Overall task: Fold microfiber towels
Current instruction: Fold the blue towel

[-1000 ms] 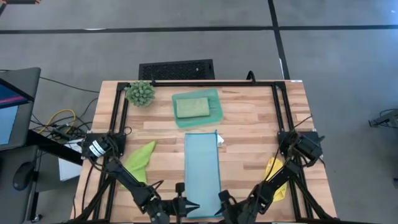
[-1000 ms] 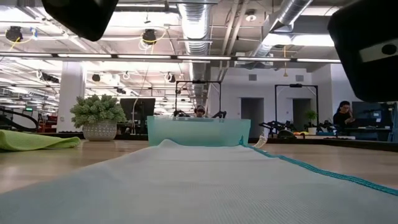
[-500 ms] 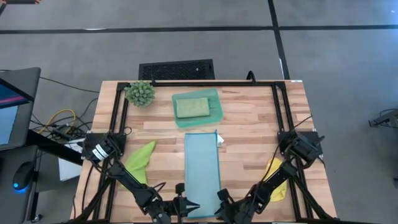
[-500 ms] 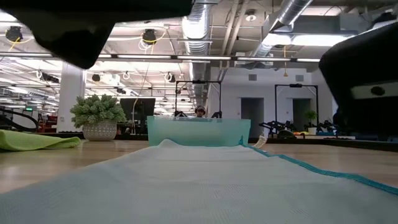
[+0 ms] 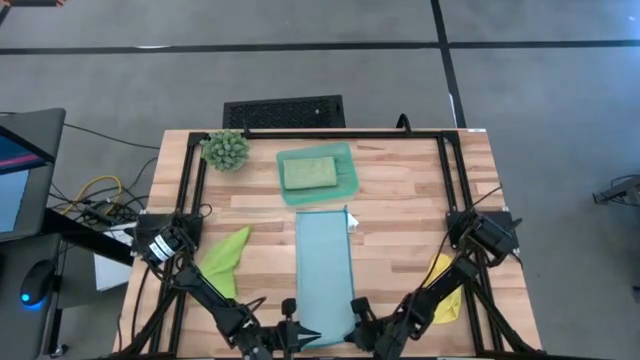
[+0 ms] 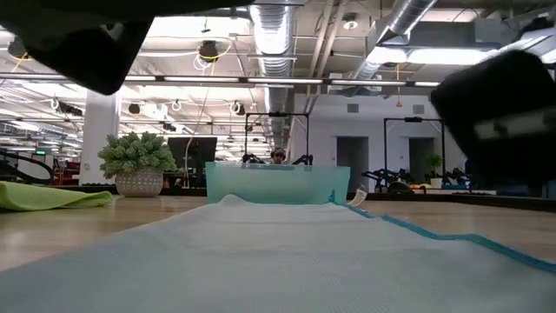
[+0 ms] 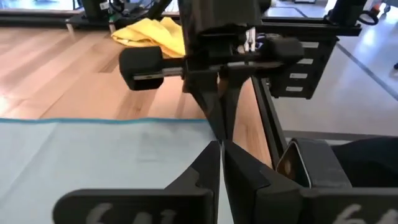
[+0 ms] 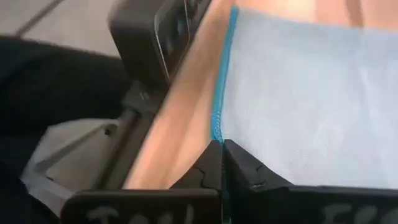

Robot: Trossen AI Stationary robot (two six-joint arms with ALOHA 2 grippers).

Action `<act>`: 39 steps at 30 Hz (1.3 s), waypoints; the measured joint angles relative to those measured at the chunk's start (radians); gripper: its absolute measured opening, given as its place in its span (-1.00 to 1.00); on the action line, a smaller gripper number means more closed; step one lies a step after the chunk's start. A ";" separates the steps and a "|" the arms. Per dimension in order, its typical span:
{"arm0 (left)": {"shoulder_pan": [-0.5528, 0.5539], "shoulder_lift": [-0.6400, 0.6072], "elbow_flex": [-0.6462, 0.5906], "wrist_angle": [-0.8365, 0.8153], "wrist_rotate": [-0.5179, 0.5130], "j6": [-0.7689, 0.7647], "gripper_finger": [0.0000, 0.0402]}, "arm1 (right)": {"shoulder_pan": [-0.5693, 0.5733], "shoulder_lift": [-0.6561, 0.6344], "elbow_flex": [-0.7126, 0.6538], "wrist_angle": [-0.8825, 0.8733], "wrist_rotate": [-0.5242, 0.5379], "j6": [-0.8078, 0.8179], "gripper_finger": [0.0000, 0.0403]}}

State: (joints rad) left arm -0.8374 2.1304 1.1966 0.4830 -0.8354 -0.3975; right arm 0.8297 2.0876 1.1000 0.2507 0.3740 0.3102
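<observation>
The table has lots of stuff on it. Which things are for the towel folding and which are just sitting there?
For the job: blue towel, lime towel, yellow towel, sage towel, left gripper, right gripper, tray.
Just there: plant ball.

Light blue towel (image 5: pixel 325 275) ends just above high view's lower edge, near corners in view; both arms' wrists cropped there. Low view: arms mere dark blurs overhead. Sage towel (image 5: pixel 308 172) folds indistinct inside tray (image 5: pixel 345 180)

Teal tray (image 5: pixel 348 184), plant ball (image 5: pixel 226 150)
</observation>
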 joint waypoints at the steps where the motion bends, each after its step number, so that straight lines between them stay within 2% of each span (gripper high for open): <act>1: 0.001 0.000 0.001 0.002 -0.001 0.009 -0.95 | 0.001 -0.015 0.000 0.004 0.006 0.004 -0.88; 6: 0.019 0.000 0.001 -0.023 0.000 0.031 -0.95 | 0.006 -0.073 0.002 0.010 0.010 0.012 -0.96; 10: 0.036 0.000 0.001 -0.137 0.002 -0.001 -0.95 | 0.006 -0.112 0.002 0.005 0.013 0.012 -0.95; 16: 0.072 0.000 0.001 -0.307 0.081 -0.050 -0.95 | -0.005 -0.161 0.003 -0.098 0.062 0.070 -0.93; 20: 0.091 -0.001 0.001 -0.380 0.094 -0.016 -0.95 | -0.062 -0.170 0.004 -0.204 0.098 0.165 -0.97; 25: 0.102 -0.001 0.001 -0.531 0.028 -0.007 -0.95 | -0.170 -0.151 0.004 -0.316 0.075 0.291 -0.91; 29: 0.102 -0.007 0.003 -0.642 -0.028 -0.018 -0.95 | -0.232 -0.150 -0.026 -0.338 0.025 0.306 -0.91; 34: 0.111 -0.009 0.004 -0.673 -0.098 0.025 -0.95 | -0.275 -0.149 -0.042 -0.355 -0.010 0.280 -0.92; 39: 0.131 -0.012 0.004 -0.682 -0.108 0.057 -0.95 | -0.301 -0.149 -0.042 -0.353 -0.016 0.225 -0.78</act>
State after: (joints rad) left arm -0.7068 2.1185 1.2011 -0.1985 -0.9432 -0.3408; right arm 0.5290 1.9385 1.0584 -0.1027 0.3578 0.5354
